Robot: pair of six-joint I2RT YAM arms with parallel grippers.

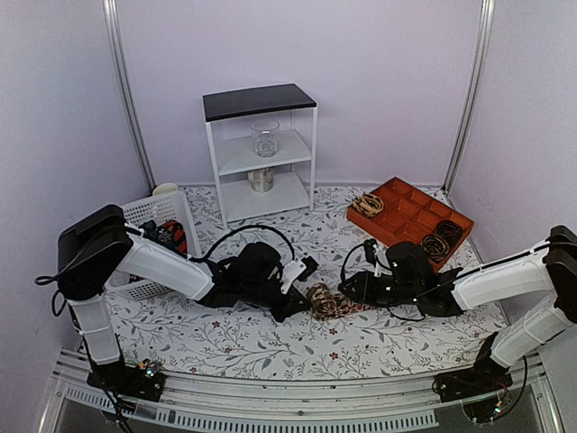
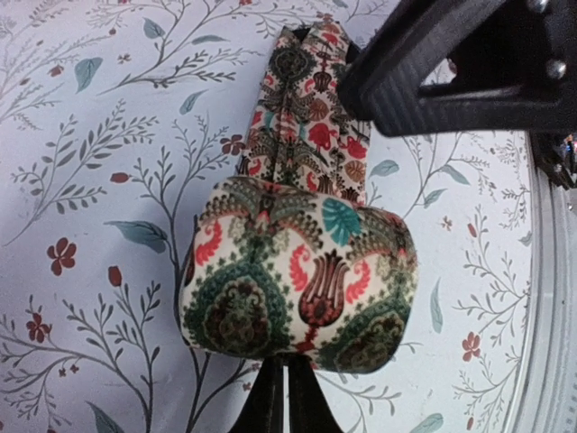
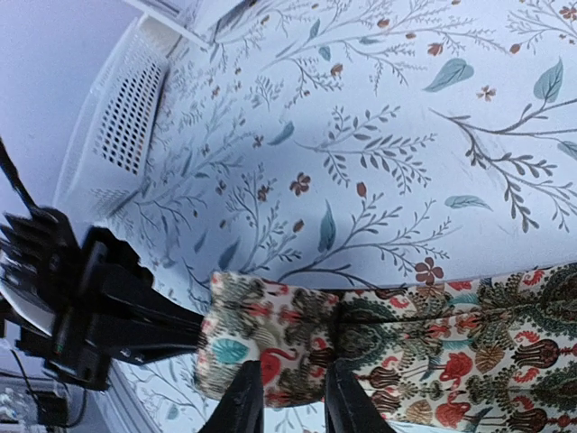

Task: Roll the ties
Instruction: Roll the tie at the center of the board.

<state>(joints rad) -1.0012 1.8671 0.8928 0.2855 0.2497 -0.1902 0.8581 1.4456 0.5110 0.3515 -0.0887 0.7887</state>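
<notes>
Red paisley tie (image 2: 297,280) — half rolled — left end effector (image 2: 286,383) clamped on it, right end effector (image 3: 293,397) apart.

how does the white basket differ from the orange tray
The white basket has tall perforated walls; the orange tray is shallow with solid ones. The tray is split into compartments; no dividers show in the basket. The basket sits on the left, the tray at the far right. Both rest on the floral cloth and hold things: coiled bundles in the tray, dark and red items in the basket.
</notes>
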